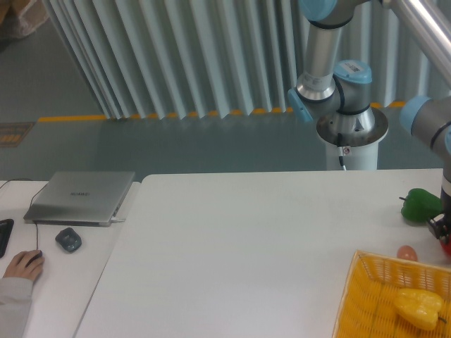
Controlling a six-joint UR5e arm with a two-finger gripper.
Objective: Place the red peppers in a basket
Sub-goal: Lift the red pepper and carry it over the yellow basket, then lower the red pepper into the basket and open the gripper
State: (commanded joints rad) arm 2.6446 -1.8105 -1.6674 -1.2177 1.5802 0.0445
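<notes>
In the basket (366,282), one yellow pepper (418,308)

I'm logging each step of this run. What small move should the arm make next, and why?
Probably settle the gripper onto the red pepper and close. Both sit at the frame's right edge, the pepper barely visible and outside the basket, which holds only the yellow pepper. Whether the grasp is made can't be seen.

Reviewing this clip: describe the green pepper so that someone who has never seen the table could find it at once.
Start at the yellow mesh basket in the near right corner of the white table. Look past its far rim toward the table's right edge: the green pepper sits there on the bare tabletop. It is the only green thing, unlike the yellow pepper inside the basket.
</notes>
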